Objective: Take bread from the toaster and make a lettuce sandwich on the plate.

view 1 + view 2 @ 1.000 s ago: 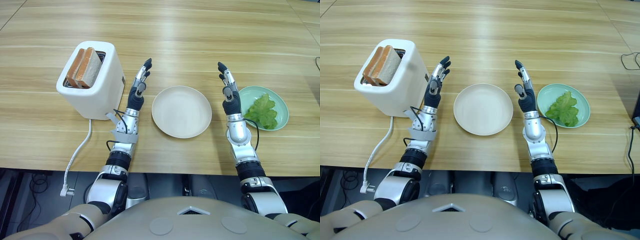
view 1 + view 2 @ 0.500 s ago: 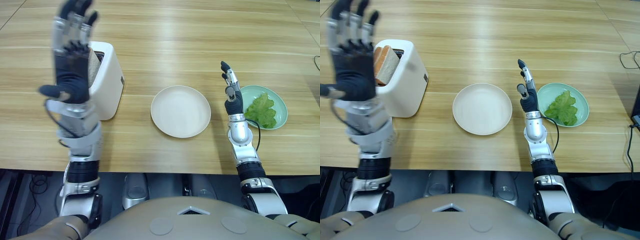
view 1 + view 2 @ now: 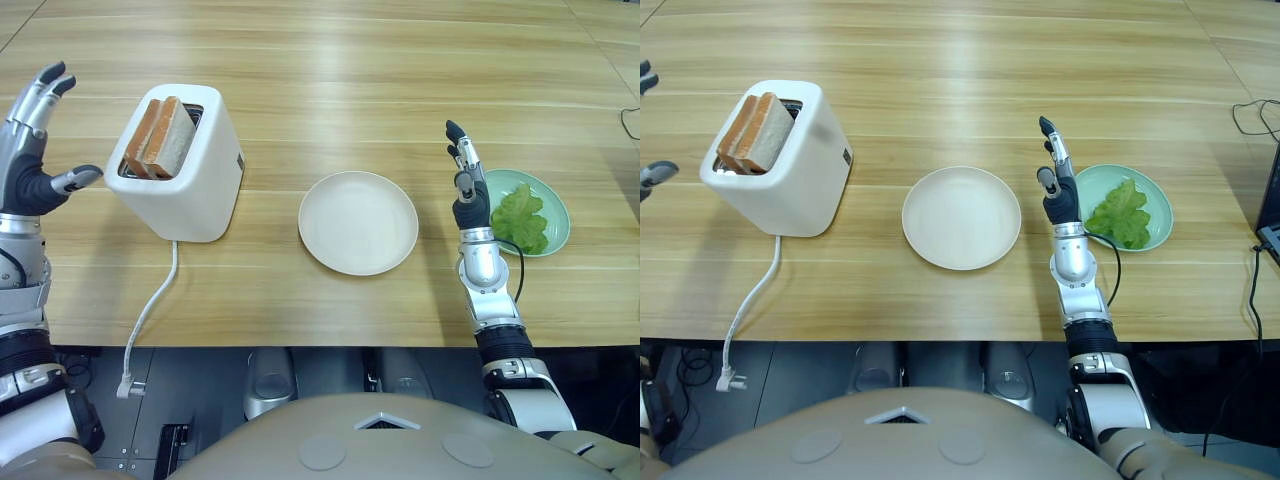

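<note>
Surface: long pale wooden plank table (image 3: pixel 400 60), grain running left to right. Below its near edge, a dim floor with loose cables.

White box-shaped toaster (image 3: pixel 200 195) stands on the left of the table, tilted in view. Two browned slices of bread (image 3: pixel 160 140) stand upright side by side in its slot, tops above the rim. White power cord (image 3: pixel 152 305) trails from the toaster's base over the table edge; its plug (image 3: pixel 125 386) hangs below.

Round cream plate (image 3: pixel 358 222) sits at centre, bare, well apart from the toaster. To its right, a pale green dish (image 3: pixel 556 200) carries a crumpled green lettuce leaf (image 3: pixel 522 218).

Left hand (image 3: pixel 28 165): raised left of the toaster, apart from it, fingers spread, holding nothing.

Right hand (image 3: pixel 465 185): upright between the cream plate and the green dish, just beside the dish rim, fingers straight, holding nothing. It partly covers the dish's left edge.
</note>
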Controlling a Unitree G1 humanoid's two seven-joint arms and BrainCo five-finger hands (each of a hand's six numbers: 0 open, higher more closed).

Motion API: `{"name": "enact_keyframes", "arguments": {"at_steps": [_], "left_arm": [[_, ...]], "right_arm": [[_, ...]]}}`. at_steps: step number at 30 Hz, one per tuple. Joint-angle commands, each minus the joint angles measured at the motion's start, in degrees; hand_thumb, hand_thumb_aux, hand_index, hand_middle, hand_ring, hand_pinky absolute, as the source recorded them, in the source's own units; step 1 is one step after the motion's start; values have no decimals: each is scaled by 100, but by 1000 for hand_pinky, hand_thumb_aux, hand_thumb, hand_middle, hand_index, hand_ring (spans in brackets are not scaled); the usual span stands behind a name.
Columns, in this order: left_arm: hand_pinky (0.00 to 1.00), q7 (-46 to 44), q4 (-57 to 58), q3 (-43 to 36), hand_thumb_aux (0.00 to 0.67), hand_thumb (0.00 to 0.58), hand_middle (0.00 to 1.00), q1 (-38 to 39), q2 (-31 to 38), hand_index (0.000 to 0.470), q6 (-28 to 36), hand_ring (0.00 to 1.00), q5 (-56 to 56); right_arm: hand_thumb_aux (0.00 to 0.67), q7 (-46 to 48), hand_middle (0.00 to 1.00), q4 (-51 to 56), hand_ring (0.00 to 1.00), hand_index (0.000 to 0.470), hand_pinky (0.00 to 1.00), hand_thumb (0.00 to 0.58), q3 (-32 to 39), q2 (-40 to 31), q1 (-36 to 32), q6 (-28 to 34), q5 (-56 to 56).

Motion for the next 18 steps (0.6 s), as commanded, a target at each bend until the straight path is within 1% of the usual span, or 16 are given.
{"name": "enact_keyframes", "arguments": {"at_steps": [1,6,15,16,17,18], "left_arm": [[0,530,594,-547,0,0,0,-139,194,0,255,0,604],[0,1186,1057,-1144,0,0,0,-380,340,0,523,0,981],[0,1969,1526,-1919,3,5,0,-880,481,2,888,0,1242],[0,2019,1557,-1986,47,79,0,-910,494,32,903,0,1236],[0,2078,1579,-2046,87,140,0,-923,512,60,935,0,1234],[0,2127,1606,-2101,150,230,0,-937,531,103,973,0,1243]], "right_arm": [[0,17,0,-42,0,0,0,0,-83,-55,54,111,11],[0,28,0,-33,0,0,0,0,-93,-79,37,114,28],[0,34,0,-53,0,0,0,0,-96,-83,35,121,24],[0,33,0,-62,0,0,0,0,-96,-82,39,123,22],[0,40,0,-52,0,0,0,0,-95,-82,27,123,26],[0,44,0,-45,0,0,0,0,-95,-84,20,123,30]]}}
